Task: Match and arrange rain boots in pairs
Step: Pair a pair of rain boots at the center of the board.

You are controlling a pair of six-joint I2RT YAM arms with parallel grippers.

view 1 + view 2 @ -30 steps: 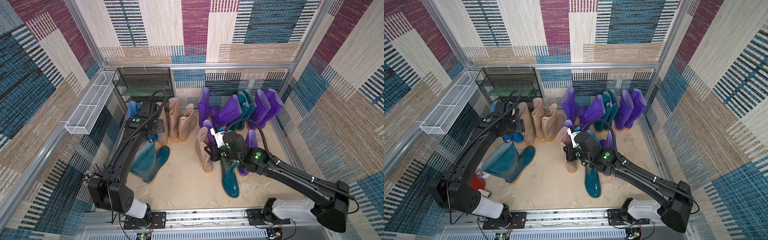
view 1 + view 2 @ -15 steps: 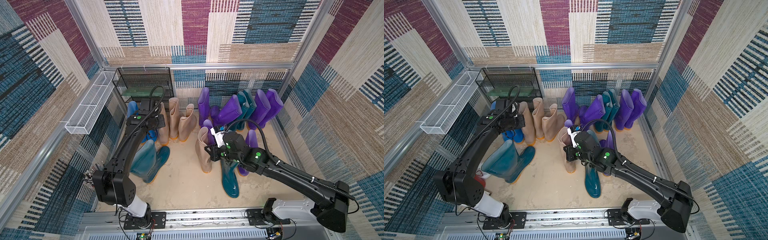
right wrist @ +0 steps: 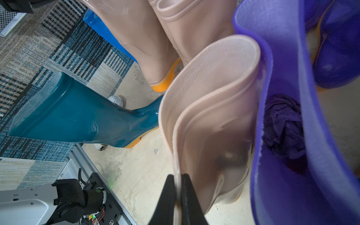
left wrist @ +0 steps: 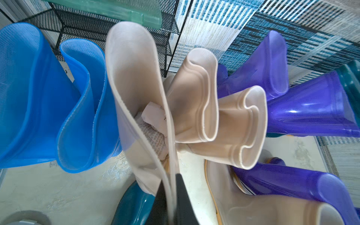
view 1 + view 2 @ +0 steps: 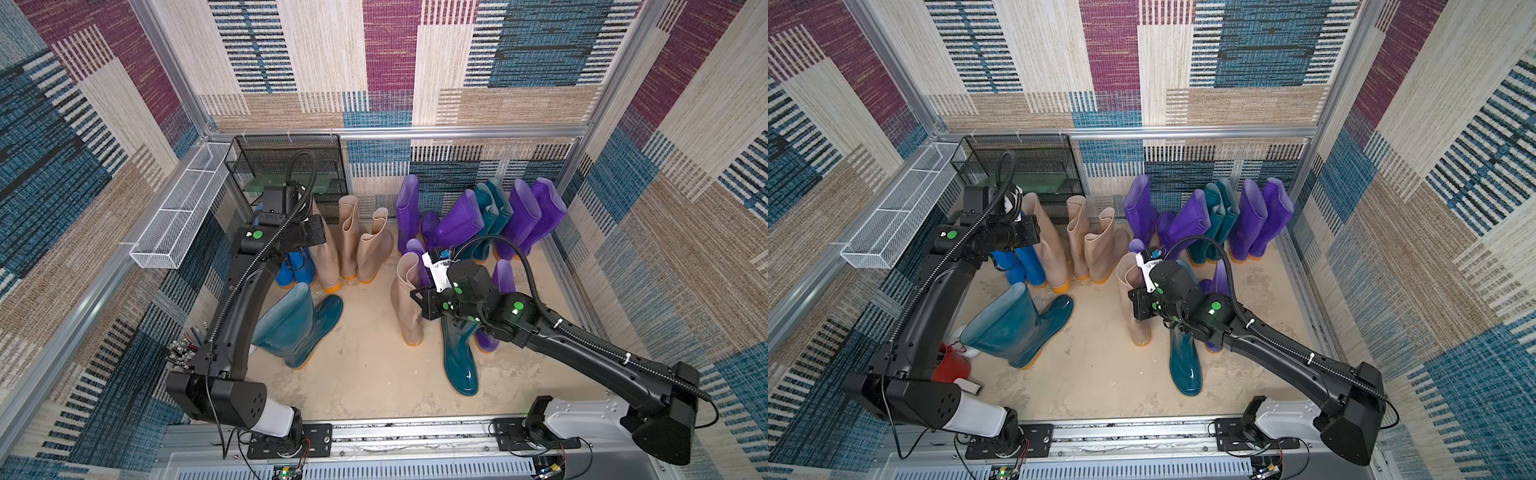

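My left tool (image 4: 172,196) clamps the rear beige boot (image 4: 134,78) by its cuff, and my right tool (image 3: 178,196) clamps the middle beige boot (image 3: 214,101) the same way. The rubber looks light, floppy and slick.

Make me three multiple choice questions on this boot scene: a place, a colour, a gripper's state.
1. Where do the bright blue boots stand? A) by the black mesh rack B) at the front edge C) in the far right corner
2. What colour is the middle boot in the right gripper? A) purple B) teal C) beige
3. The left gripper is: A) wide open B) shut on a tall beige boot's rim C) shut on a blue boot
Answers: 1 A, they stand before the rack. 2 C, its fingers pinch a beige rim. 3 B, it is clamped on that rim.
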